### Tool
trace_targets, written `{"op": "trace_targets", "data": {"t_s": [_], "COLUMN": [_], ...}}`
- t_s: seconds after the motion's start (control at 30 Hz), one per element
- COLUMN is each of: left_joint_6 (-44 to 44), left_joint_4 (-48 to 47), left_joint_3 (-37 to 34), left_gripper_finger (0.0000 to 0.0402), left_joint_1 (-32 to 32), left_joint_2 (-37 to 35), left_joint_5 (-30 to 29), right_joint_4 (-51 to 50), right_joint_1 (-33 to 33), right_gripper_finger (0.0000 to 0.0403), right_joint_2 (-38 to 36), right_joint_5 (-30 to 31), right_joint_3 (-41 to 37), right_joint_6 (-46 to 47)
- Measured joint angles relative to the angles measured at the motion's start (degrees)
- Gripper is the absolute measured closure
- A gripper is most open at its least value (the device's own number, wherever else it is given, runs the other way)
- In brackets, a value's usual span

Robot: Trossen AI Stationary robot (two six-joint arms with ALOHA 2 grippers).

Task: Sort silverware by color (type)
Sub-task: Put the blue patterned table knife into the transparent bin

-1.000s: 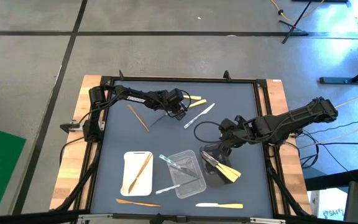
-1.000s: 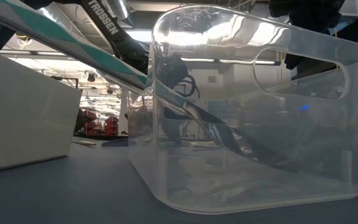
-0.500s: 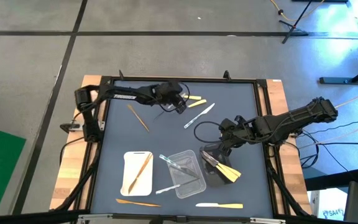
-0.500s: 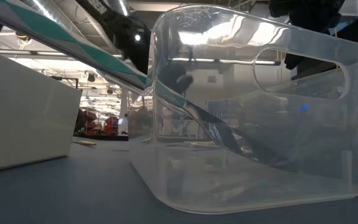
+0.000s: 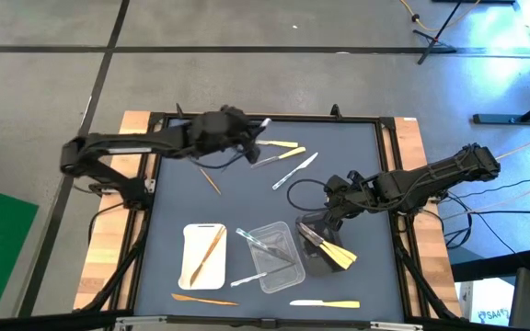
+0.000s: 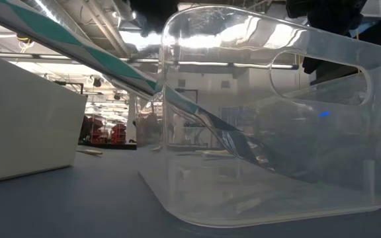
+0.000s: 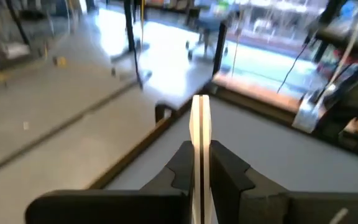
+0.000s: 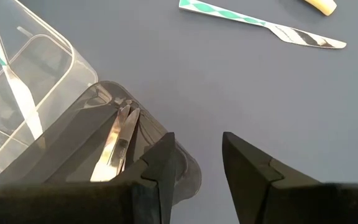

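Note:
My left gripper point(image 5: 247, 134) point(image 7: 200, 163) is raised above the table's far left part, shut on a thin pale utensil point(image 5: 264, 121). My right gripper point(image 5: 313, 235) point(image 8: 197, 152) is open, low over the black tray point(image 5: 328, 254), which holds cream utensils point(image 8: 118, 138). Beside it, the clear tray point(image 5: 274, 256) point(image 6: 270, 112) holds clear utensils, one green-patterned point(image 6: 78, 53) leaning over its rim. A wooden utensil lies in the white tray point(image 5: 202, 254). Loose on the mat are a wooden stick point(image 5: 207, 176), cream pieces point(image 5: 283, 146) and a patterned clear knife point(image 5: 296, 171) point(image 8: 263, 25). My left gripper pinches the pale utensil between its two fingers point(image 7: 179, 165). The utensil shows edge-on, lies along the fingers, and its free end point(image 7: 200, 115) sticks out past the fingertips. It is lifted clear of the table.
More utensils lie along the near edge: a wooden one point(image 5: 205, 299), a cream and white one point(image 5: 325, 303) and a clear one point(image 5: 247, 279). A raised black frame point(image 5: 265, 118) borders the mat. Bare mat point(image 5: 357, 156) shows at the far right.
My left arm has risen from the mat and swung toward the table's far left, carrying the pale utensil up clear of the table. In the low view it has climbed almost out of sight. My right arm has kept still.

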Motion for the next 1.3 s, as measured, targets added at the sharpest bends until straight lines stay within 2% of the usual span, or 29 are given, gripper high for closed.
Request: {"op": "trace_targets", "data": {"t_s": [0.27, 0.47, 0.57, 0.73, 0.87, 1.13, 1.3], "left_joint_6": [3.13, 4.43, 4.21, 7.63, 9.11, 9.25, 9.86], "left_joint_4": [-0.61, -0.69, 0.65, 15.05, 29.84, 66.18, 76.93], "left_joint_3": [0.0, 0.0, -0.26, -6.17, -13.33, -28.5, -31.5], "left_gripper_finger": [0.0379, 0.0379, 0.0379, 0.0379, 0.0379, 0.0378, 0.0379], "left_joint_1": [-10.91, -19.45, -23.25, -28.5, -30.14, -30.24, -30.22], "left_joint_2": [-8.86, -9.07, -9.09, -9.03, -9.07, -8.14, -5.16], "left_joint_5": [-9.13, -18.38, -21.36, -21.46, -20.24, -8.7, -4.48], "right_joint_4": [0.11, 1.41, 3.91, 12.72, 22.52, 43.05, 55.73], "right_joint_1": [0.0, 0.0, 0.0, 0.0, 0.02, 0.0, 0.0], "right_gripper_finger": [0.0283, 0.0283, 0.0283, 0.0283, 0.0283, 0.0283, 0.0283], "right_joint_2": [0.0, 0.0, 0.0, 0.0, 0.0, 0.0, 0.8], "right_joint_5": [0.38, 0.5, 0.52, 0.37, 0.35, 0.34, 0.22], "right_joint_3": [0.0, 0.0, 0.0, 0.0, 0.0, 0.0, 0.0], "right_joint_6": [0.0, -0.23, -3.24, -11.27, -19.54, -33.37, -38.7]}}
